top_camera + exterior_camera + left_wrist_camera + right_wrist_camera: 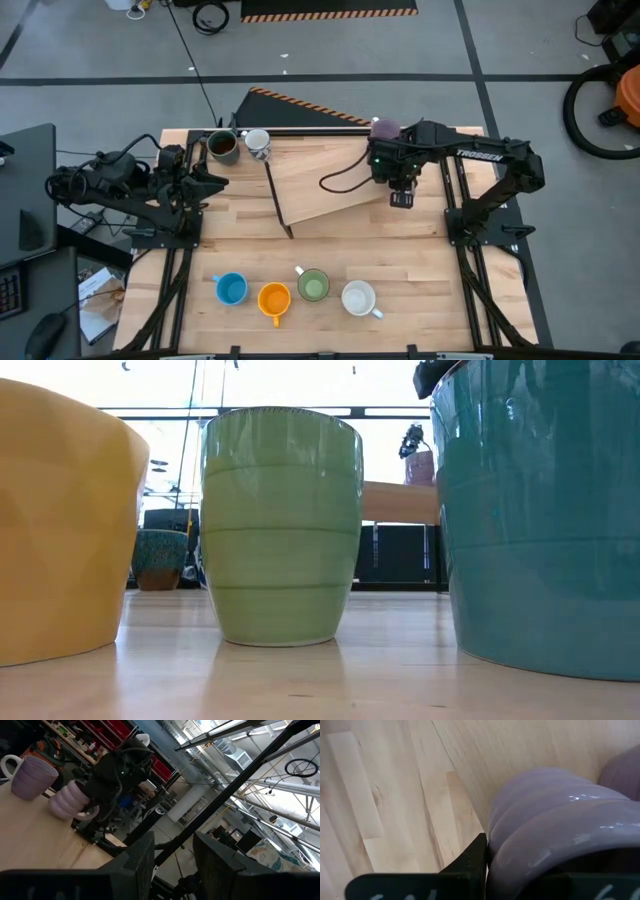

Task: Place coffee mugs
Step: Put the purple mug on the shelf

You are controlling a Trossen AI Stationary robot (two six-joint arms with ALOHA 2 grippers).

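Your right gripper (pixel 487 870) clamps a ribbed lilac mug (pixel 555 825), held above the raised board (pixel 330 185) at the far side. Next, carry it to the 4-mug row by the white mug (pixel 358 298). The left gripper (pixel 172 865) waits open.

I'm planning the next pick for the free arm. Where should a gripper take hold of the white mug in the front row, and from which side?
Probably best by the rim, from straight above. The white mug stands upright with its mouth open to the top, so one finger could go inside and one outside the wall. Its handle points toward the right and front, and the green mug stands close on its left, so grip the wall away from both.
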